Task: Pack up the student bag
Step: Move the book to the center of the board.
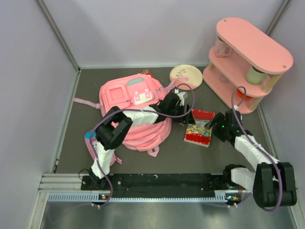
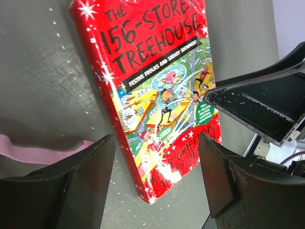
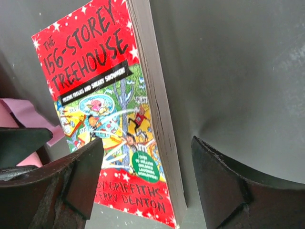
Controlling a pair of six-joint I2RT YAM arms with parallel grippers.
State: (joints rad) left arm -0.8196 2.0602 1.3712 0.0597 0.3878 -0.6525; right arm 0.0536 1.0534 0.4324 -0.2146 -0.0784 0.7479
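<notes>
The pink student bag (image 1: 136, 107) lies flat on the dark mat left of centre, its patch facing up. A red book, "The 156-Storey Treehouse" (image 1: 199, 128), lies on the mat just to its right. My left gripper (image 1: 187, 117) reaches over the bag and hovers open over the book's left side; in the left wrist view the book's (image 2: 157, 86) bottom corner sits between the open left gripper's (image 2: 157, 140) jaws. My right gripper (image 1: 209, 125) is open over the book's right side; the book's (image 3: 105, 109) page edge lies between the right gripper's (image 3: 147, 143) jaws. Neither gripper holds anything.
A pink two-tier shelf (image 1: 248, 62) with cups stands at the back right. A round cream plate (image 1: 186, 75) lies behind the book. A small pink and blue pouch (image 1: 90, 139) sits by the left arm's base. Grey walls enclose the mat.
</notes>
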